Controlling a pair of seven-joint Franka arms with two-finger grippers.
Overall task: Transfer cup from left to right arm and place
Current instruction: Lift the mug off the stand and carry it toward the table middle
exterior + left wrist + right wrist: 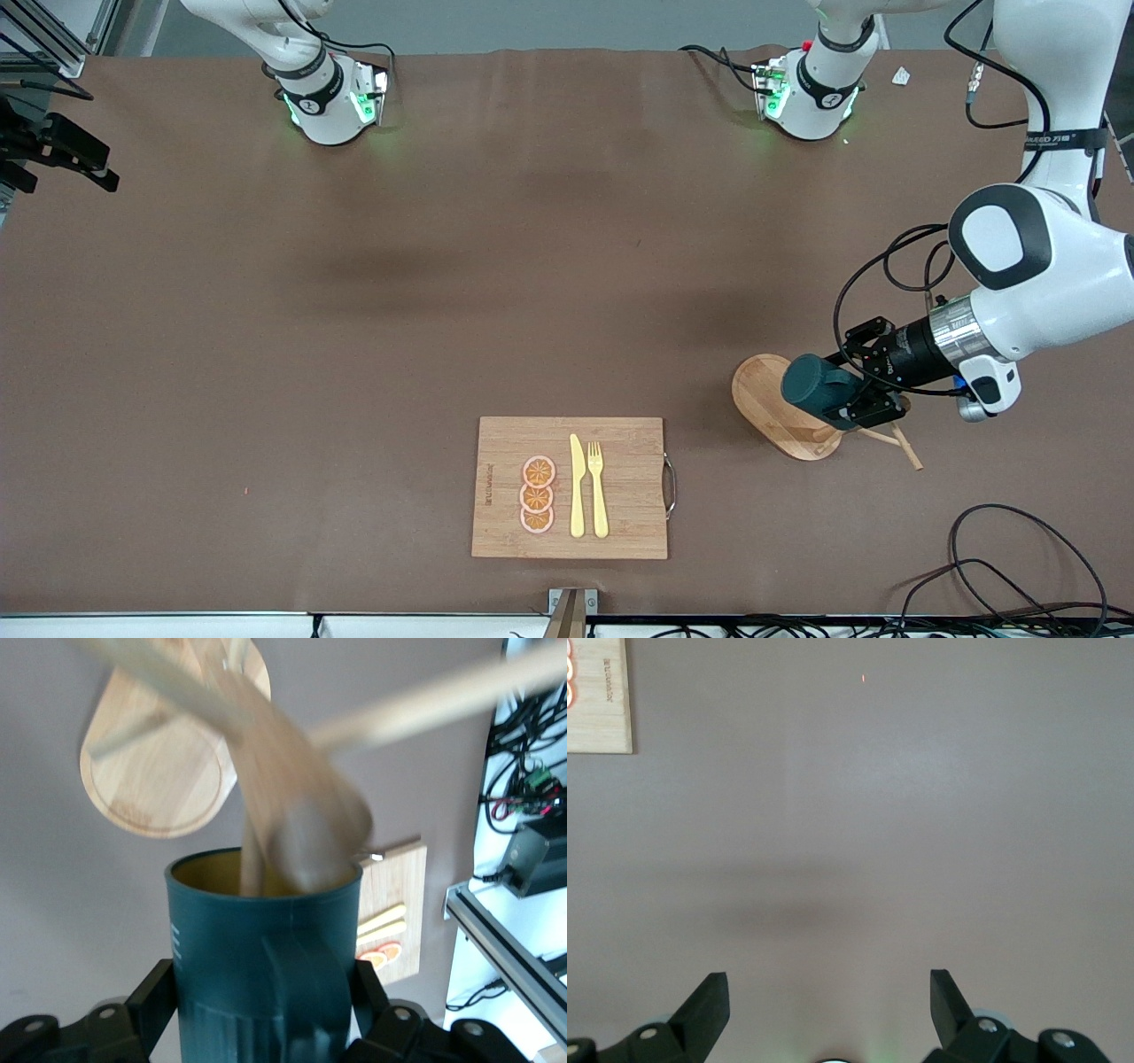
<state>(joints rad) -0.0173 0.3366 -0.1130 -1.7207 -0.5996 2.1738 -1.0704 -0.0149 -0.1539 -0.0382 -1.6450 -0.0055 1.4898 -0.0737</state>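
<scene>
Over the round wooden stand [780, 403], your left gripper [852, 390] clamps the teal cup [819, 386] sideways for the handover, while your right gripper [829, 1003] waits spread wide.

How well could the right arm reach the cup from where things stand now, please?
Probably not yet: the cup is shut in the left gripper over the wooden stand at the left arm's end, while the open right gripper hovers over bare table.

left gripper [266, 1010] clamped on the teal cup [261, 948], wooden rack pegs [292, 806] poking into it, round wooden base [164, 771] underneath
</scene>
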